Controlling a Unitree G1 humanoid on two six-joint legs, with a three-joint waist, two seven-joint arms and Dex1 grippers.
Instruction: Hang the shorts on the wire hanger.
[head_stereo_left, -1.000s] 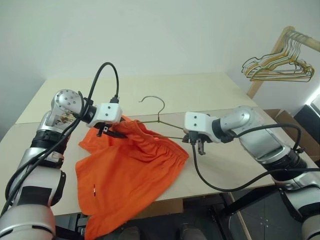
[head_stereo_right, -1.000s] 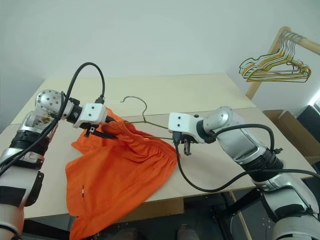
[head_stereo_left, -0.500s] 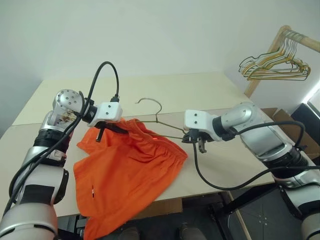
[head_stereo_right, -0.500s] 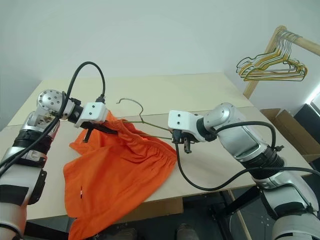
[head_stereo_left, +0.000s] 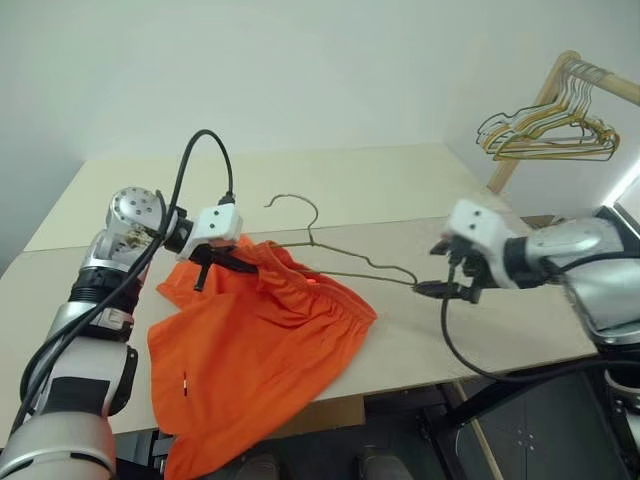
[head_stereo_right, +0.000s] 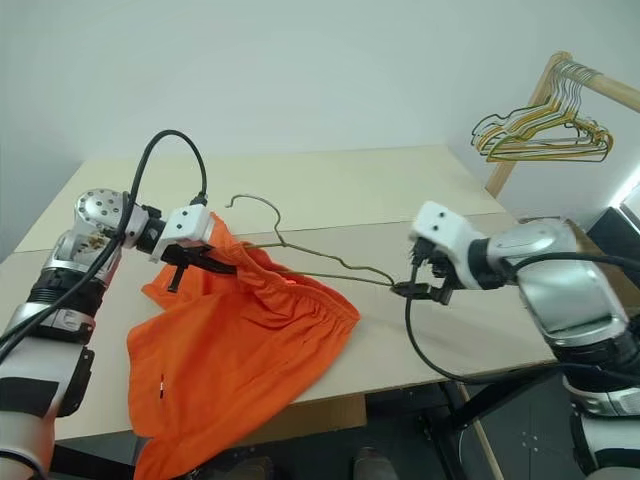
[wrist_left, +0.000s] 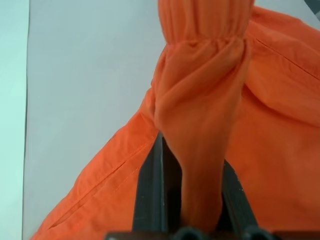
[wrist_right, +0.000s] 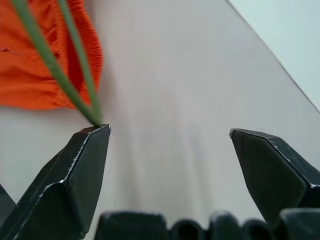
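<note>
Gripping the gathered waistband of the soft orange shorts (head_stereo_left: 262, 325) on the table (head_stereo_left: 400, 185), your left gripper (head_stereo_left: 232, 263) is clamped; right gripper (wrist_right: 170, 150) gapes wide beside the springy wire hanger (head_stereo_left: 345, 268) tip — move it to the waistband's right end

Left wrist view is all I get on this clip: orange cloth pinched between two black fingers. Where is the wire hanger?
Observer: The wire hanger stretches over the table. Its left part is hidden in the folds of the shorts by the waistband.
Operator: Does the right hand hold it?
Observer: No. The right hand is open, jaws wide, and the hanger's right corner sits at one fingertip.
Operator: How much of the shorts is lifted?
Observer: Just the bunch pinched in the left hand. The rest lies on the table and drapes over its near edge.
</note>
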